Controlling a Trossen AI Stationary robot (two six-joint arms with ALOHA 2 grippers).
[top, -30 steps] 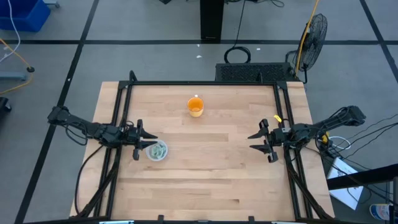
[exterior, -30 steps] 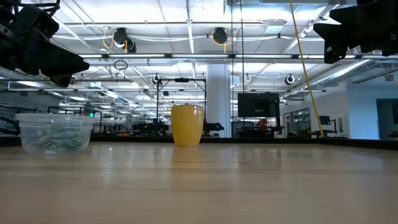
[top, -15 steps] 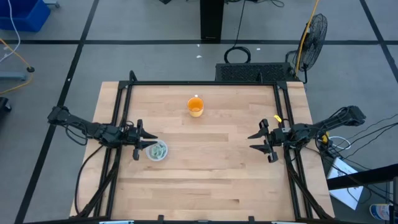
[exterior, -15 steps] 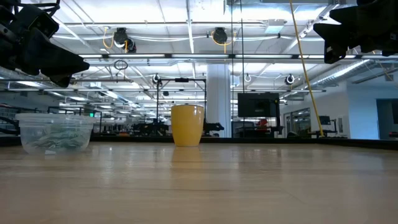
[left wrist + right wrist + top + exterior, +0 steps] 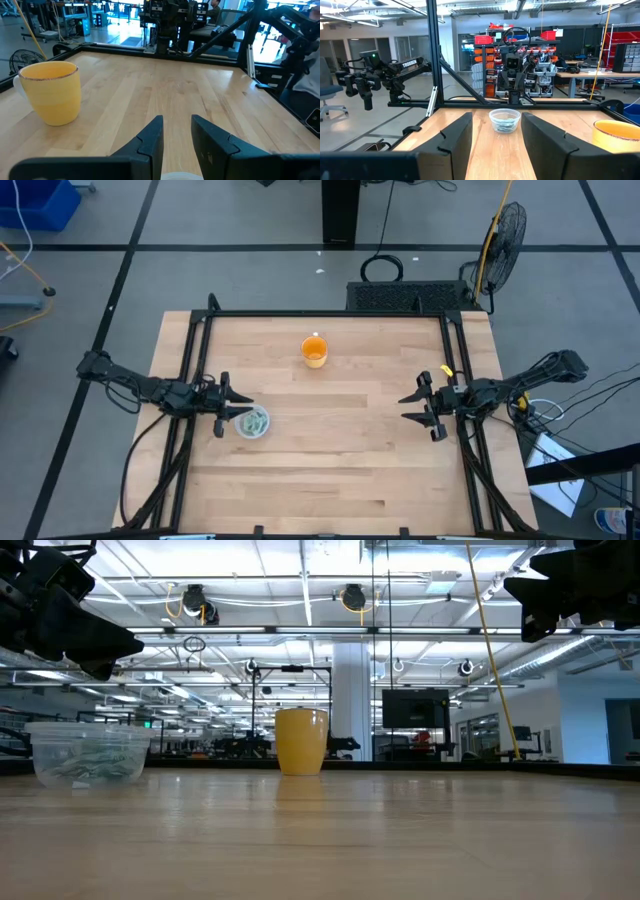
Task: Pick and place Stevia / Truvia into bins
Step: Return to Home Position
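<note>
The clear plastic cup [image 5: 252, 423] stands on its base on the table's left half, with several pale green and white Stevia packets [image 5: 88, 766] lying inside it; it also shows in the right wrist view [image 5: 504, 120]. My left gripper [image 5: 243, 412] hovers just above the cup's left rim, open by a narrow gap and holding nothing [image 5: 177, 131]. The cup's rim [image 5: 176, 175] peeks below its fingers. My right gripper [image 5: 404, 408] waits partly open above the table's right side, pointing toward the cup [image 5: 496, 122]. No loose packets show on the table.
An orange cup [image 5: 314, 351] stands upright near the table's far edge, at its middle [image 5: 301, 741], also seen in the left wrist view [image 5: 51, 92]. A black frame [image 5: 330, 313] runs round the tabletop. Bare wood lies between the two grippers and toward the near edge.
</note>
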